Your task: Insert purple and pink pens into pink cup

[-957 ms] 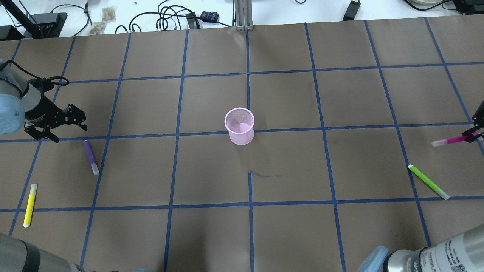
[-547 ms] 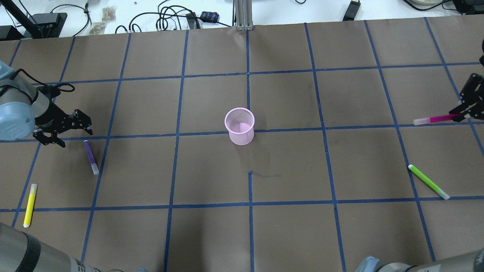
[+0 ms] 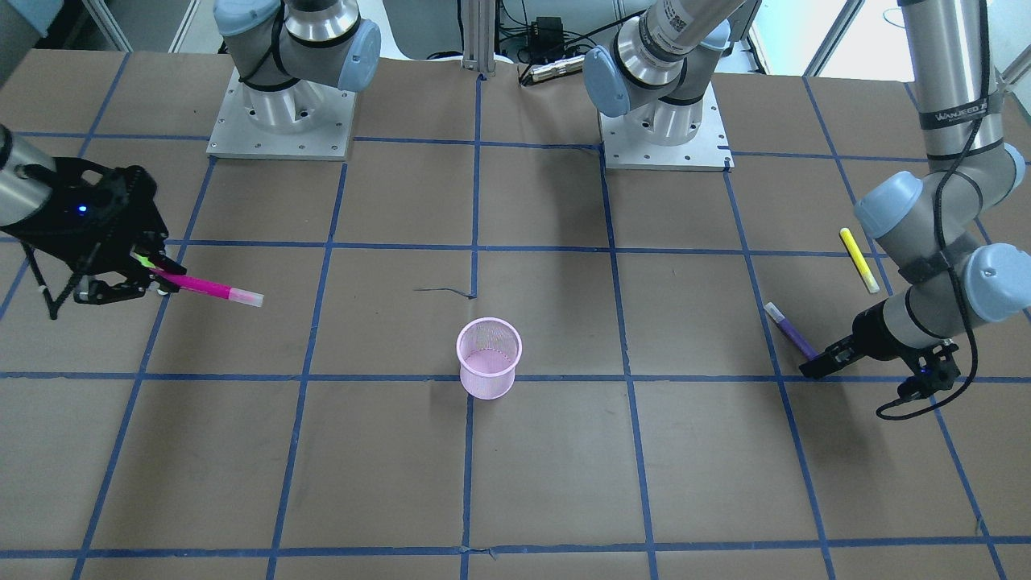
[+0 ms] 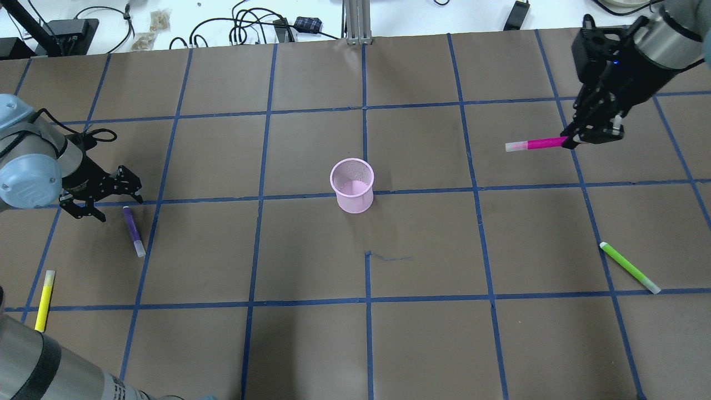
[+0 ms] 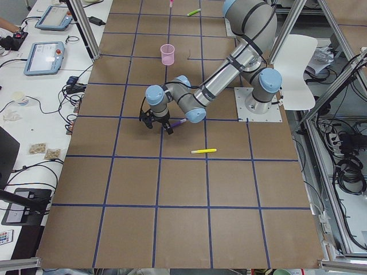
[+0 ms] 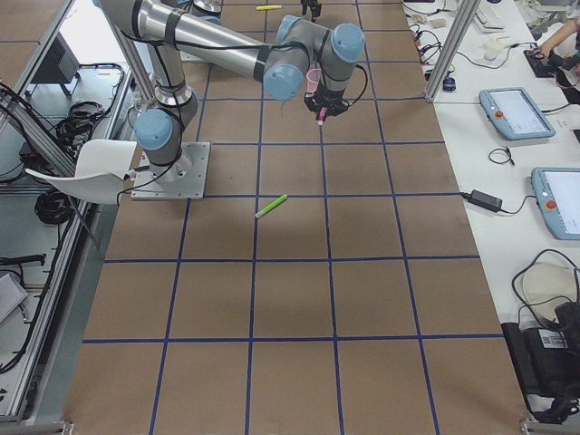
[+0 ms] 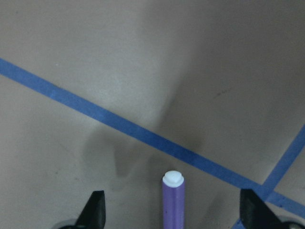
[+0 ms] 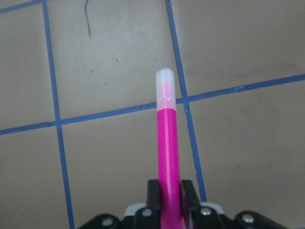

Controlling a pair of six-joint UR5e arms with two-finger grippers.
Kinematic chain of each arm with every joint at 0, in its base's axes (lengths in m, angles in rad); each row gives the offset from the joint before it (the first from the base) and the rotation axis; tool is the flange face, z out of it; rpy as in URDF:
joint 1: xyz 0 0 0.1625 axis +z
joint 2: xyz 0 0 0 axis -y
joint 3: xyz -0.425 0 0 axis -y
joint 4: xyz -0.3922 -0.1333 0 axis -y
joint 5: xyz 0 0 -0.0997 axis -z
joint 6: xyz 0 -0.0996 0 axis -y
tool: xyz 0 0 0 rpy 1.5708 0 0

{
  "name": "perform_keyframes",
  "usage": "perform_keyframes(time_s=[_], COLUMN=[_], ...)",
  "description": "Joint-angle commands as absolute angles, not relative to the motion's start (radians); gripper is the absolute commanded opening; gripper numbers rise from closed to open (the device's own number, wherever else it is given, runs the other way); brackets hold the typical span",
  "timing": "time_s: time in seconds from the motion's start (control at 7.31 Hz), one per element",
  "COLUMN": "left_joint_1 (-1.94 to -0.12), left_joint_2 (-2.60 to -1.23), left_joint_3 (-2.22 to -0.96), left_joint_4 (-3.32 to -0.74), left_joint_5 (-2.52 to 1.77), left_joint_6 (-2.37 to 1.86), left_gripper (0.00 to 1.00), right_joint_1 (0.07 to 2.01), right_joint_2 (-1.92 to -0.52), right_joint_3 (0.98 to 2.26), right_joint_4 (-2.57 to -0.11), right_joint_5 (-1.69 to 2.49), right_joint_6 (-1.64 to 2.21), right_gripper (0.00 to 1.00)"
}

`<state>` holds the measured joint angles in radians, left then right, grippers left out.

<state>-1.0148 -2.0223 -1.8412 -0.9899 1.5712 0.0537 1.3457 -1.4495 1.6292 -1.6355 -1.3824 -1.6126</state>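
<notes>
The pink mesh cup (image 4: pixel 352 185) stands upright at the table's centre and also shows in the front view (image 3: pixel 488 358). The purple pen (image 4: pixel 133 230) lies flat at the left. My left gripper (image 4: pixel 118 207) is open and low over the table. In the left wrist view, the pen's back end (image 7: pixel 173 200) lies between the spread fingers, untouched. My right gripper (image 4: pixel 577 141) is shut on the pink pen (image 4: pixel 536 144). It holds the pen level above the table at the far right, with the tip pointing toward the cup. The right wrist view shows the pen (image 8: pixel 167 157) clamped.
A yellow pen (image 4: pixel 44 300) lies at the near left and a green pen (image 4: pixel 629 268) at the near right. The two arm bases (image 3: pixel 282 113) stand at the robot's edge. Cables (image 4: pixel 250 28) lie beyond the far edge.
My right gripper has lifted the pink pen and carried it away from the robot and leftward toward the cup. My left gripper has come down over the purple pen's end.
</notes>
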Motion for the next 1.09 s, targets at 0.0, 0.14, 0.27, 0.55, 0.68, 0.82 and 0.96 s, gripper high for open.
perform_keyframes(time_s=[0.0, 0.14, 0.27, 0.55, 0.68, 0.82, 0.96], left_joint_1=[-1.02, -1.02, -1.02, -1.02, -1.02, -1.02, -1.019], left_joint_2=[-2.028, -2.029, -2.034, -2.034, -2.034, -2.033, -2.033], left_joint_3=[-1.842, -1.844, -1.844, -1.838, -1.838, -1.836, -1.836], left_joint_4=[-0.991, -0.991, -0.991, -0.989, -0.986, -0.985, -0.985], left_joint_5=[1.572, 1.572, 1.571, 1.563, 1.562, 1.56, 1.56], left_joint_6=[0.031, 0.025, 0.023, 0.022, 0.021, 0.025, 0.026], left_gripper=[0.89, 0.82, 0.79, 0.42, 0.21, 0.0, 0.0], right_joint_1=[1.585, 1.709, 1.808, 1.92, 1.959, 1.98, 1.989], right_joint_2=[-1.441, -1.425, -1.405, -1.341, -1.303, -1.28, -1.244], right_joint_3=[1.588, 1.579, 1.58, 1.582, 1.577, 1.56, 1.531], right_joint_4=[-1.733, -1.767, -1.832, -1.873, -1.846, -1.847, -1.855], right_joint_5=[-1.487, -1.559, -1.628, -1.698, -1.715, -1.735, -1.738], right_joint_6=[-1.369, -1.291, -1.251, -1.244, -1.243, -1.214, -1.171], right_gripper=[0.0, 0.0, 0.0, 0.0, 0.0, 0.0, 0.0])
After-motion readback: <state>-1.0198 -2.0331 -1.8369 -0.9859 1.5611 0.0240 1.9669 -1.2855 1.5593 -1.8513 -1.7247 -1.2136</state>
